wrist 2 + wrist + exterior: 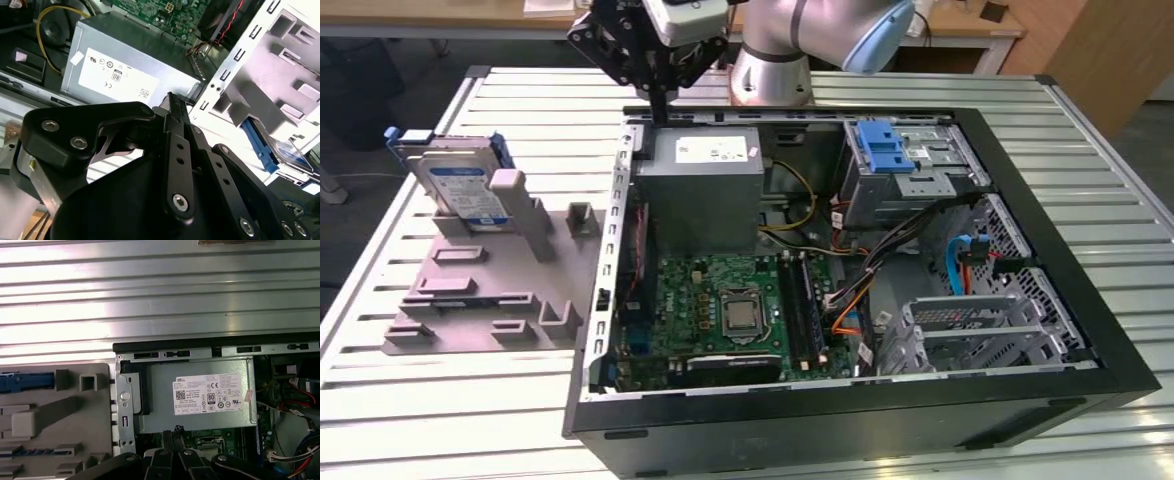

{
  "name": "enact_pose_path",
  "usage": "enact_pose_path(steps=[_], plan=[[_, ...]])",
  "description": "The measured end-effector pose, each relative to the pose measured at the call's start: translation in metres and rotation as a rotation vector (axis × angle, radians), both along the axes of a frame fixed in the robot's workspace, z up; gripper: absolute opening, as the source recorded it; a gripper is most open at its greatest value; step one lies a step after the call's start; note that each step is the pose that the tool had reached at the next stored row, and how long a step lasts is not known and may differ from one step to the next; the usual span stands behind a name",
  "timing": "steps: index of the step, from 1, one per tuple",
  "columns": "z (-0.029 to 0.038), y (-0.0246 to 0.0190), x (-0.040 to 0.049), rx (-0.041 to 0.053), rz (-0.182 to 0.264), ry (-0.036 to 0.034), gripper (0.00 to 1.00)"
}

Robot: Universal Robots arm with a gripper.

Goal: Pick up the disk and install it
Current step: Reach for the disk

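Observation:
The disk (459, 187) stands on edge in a grey fixture (480, 290) on the table, at the exterior view's left of the open computer case (854, 410). It is silver, with a white-and-blue label and blue rails. One blue rail of the disk (258, 143) shows in the second wrist view, and its blue top edge (26, 381) in the first wrist view. My gripper (660, 110) hangs above the case's back left corner, over the grey power supply (700, 185), well apart from the disk. The black fingers (172, 107) are shut together with nothing between them; their tips (171, 434) point at the power supply.
The case holds a green motherboard (720, 310), cable bundles (881, 250) and a metal drive cage with a blue tab (887, 150) at the back right. A lower empty cage (974, 330) sits at the front right. The table (440, 420) is slatted metal.

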State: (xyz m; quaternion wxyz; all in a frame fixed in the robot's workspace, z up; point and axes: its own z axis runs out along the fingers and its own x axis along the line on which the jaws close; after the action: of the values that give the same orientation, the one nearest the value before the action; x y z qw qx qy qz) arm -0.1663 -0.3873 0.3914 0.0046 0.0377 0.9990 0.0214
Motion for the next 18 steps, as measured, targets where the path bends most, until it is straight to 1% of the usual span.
enact_pose_path(steps=[7, 10, 14, 18], plan=[[0.0, 0.0002, -0.0013, -0.0001, 0.0, 0.0001, 0.11], [0.0001, 0.0008, -0.0054, -0.0001, 0.0, 0.0002, 0.11], [0.0, 0.0014, -0.0134, -0.0001, 0.0, 0.0001, 0.11], [0.0, 0.0029, -0.0198, -0.0002, 0.0, 0.0002, 0.11]])
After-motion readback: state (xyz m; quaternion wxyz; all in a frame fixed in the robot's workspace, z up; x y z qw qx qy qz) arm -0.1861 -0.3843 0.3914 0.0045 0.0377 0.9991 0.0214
